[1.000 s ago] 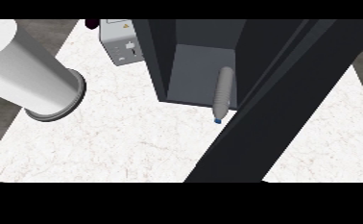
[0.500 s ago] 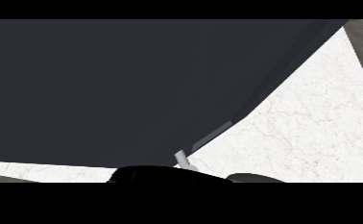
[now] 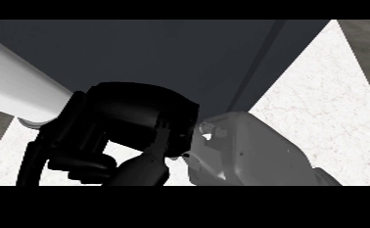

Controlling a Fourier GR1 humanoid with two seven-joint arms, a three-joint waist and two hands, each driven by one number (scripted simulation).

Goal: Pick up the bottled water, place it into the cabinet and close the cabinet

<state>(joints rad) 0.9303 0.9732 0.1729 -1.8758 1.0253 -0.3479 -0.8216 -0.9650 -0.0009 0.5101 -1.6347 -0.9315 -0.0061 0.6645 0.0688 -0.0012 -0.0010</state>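
Bottled water isn't showing anywhere. Black right hand (image 3: 123, 129) is crowding just under the dark flat cabinet panel (image 3: 180, 60), and I can't tell if its fingers are curling. Guessing it's light and slick, best gripped mid-body.

Dim, shadowed cabinet (image 3: 145, 51); evenly bright counter (image 3: 318, 85) at right

a kitchen: a white marbled counter top (image 3: 325, 95) shows at the right of the frame, and a dark cabinet (image 3: 159, 51) fills the upper part.
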